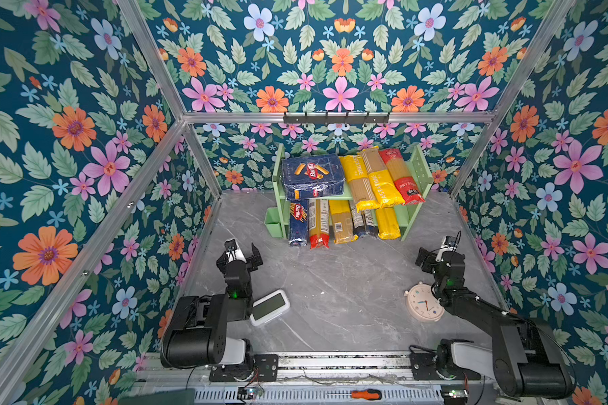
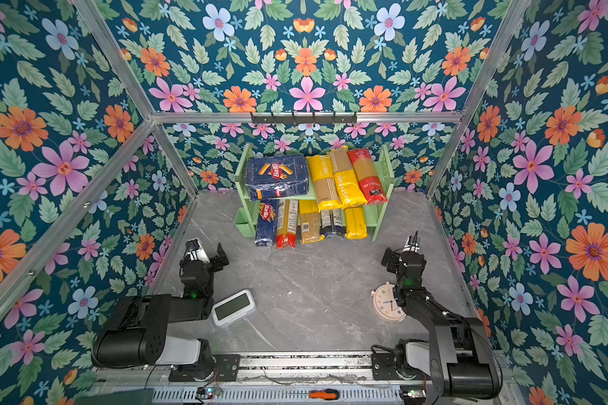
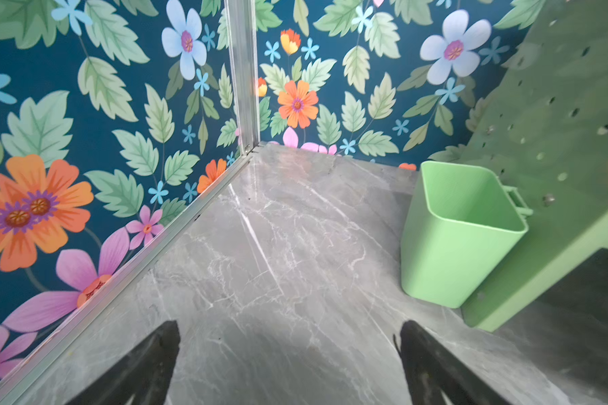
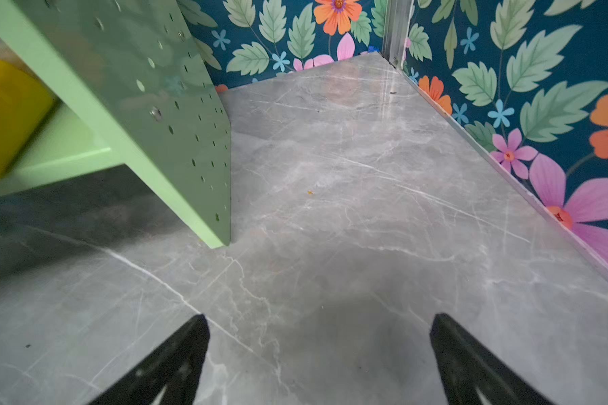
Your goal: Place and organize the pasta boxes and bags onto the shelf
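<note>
The pale green shelf (image 1: 418, 164) (image 2: 385, 164) stands at the back wall. On its upper tier lie the wide Barilla box (image 1: 312, 175) and three bags: two yellow (image 1: 357, 182) (image 1: 381, 179) and one red (image 1: 401, 175). The lower tier holds the narrow Barilla box (image 1: 298, 222) and several bags (image 1: 341, 221). My left gripper (image 1: 238, 257) (image 3: 290, 329) hovers open and empty over the table, in front of the shelf's left end. My right gripper (image 1: 436, 254) (image 4: 319, 319) is open and empty by the right side panel (image 4: 148, 87).
A small green cup (image 3: 460, 238) hangs on the shelf's left panel (image 3: 558, 122). A white digital clock (image 1: 270, 306) lies beside the left arm. A round alarm clock (image 1: 422, 301) lies partly under the right arm. A black hook rail (image 1: 336, 117) sits above the shelf. Floral walls close both sides.
</note>
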You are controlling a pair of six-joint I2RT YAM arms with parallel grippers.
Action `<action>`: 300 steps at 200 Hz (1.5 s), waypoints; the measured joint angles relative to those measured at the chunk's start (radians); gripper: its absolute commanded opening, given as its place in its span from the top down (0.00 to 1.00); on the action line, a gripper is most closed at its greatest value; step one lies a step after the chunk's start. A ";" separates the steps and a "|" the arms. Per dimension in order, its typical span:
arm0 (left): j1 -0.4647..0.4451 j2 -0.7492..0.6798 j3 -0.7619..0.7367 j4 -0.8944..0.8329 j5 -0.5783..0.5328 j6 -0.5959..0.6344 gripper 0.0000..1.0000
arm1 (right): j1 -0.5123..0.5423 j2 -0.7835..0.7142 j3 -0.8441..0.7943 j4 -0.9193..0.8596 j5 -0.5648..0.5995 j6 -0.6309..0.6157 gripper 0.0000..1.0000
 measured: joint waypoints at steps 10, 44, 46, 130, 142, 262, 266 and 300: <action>0.001 0.043 -0.003 0.040 0.011 0.010 0.00 | -0.002 0.032 -0.001 0.039 0.000 -0.011 0.01; 0.001 0.142 0.055 0.077 0.063 0.035 0.00 | -0.012 0.138 0.014 0.093 -0.038 -0.024 0.01; 0.001 0.145 0.060 0.076 0.069 0.037 0.00 | -0.013 0.138 0.014 0.099 -0.040 -0.024 0.01; 0.002 0.156 0.100 0.040 0.174 0.069 0.00 | -0.016 0.172 0.011 0.174 -0.151 -0.074 0.01; 0.003 0.156 0.099 0.039 0.176 0.073 0.00 | -0.016 0.172 0.011 0.175 -0.154 -0.074 0.01; 0.001 0.156 0.098 0.039 0.174 0.084 0.00 | 0.030 0.188 -0.015 0.228 -0.102 -0.107 0.01; 0.001 0.156 0.098 0.039 0.174 0.084 0.00 | 0.031 0.188 -0.015 0.228 -0.103 -0.107 0.01; 0.001 0.156 0.098 0.039 0.174 0.084 0.00 | 0.031 0.189 -0.015 0.238 -0.102 -0.114 0.01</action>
